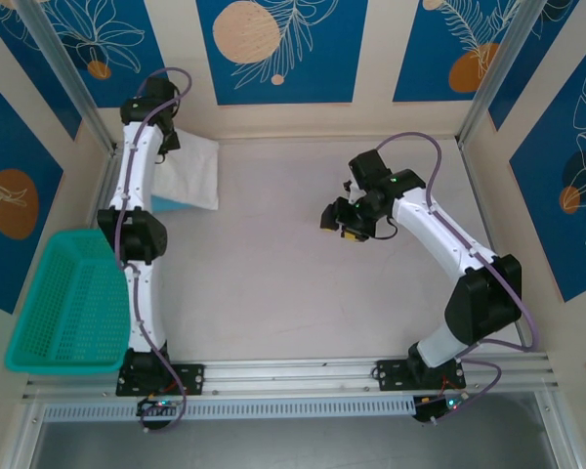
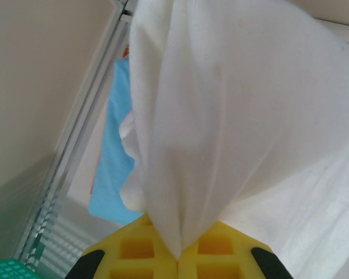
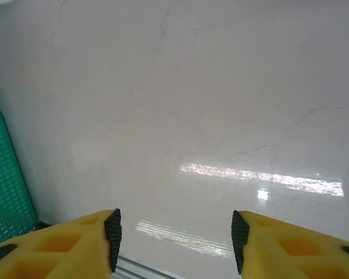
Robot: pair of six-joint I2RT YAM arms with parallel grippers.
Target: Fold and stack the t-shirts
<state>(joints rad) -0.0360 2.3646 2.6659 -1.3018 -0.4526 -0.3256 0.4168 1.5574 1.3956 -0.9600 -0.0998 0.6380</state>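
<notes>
– Left tool (image 2: 177,256) first: what is it doing?

– Its jaws are pressed together on a bunched edge of the white t-shirt (image 2: 238,116). The cloth gathers to a point between the yellow fingers and fans out from there.

– Where is that shirt?

– At the far left corner of the worktop (image 1: 293,274), under the outstretched left arm. From above, it covers most of the light-blue t-shirt (image 1: 166,203). Only a strip of blue shows along its near edge.

– Why hold it by an edge?

– My guess is that a pinched edge lets the arm drag or lay the white shirt over the blue one, so the pair ends as a stack. I cannot tell how neatly either one is folded.

– And the right tool (image 3: 174,232)?

– Spread, gripping nothing, and held over bare worktop well apart from the shirts. I think it is waiting out of the way.

– What is the count?

– At least three pieces of cloth, one white, one light-blue and one orange-red that barely shows. One teal basket (image 1: 63,303) sits at the left edge with no cloth visible in it. Two tools, one busy and one free.
</notes>
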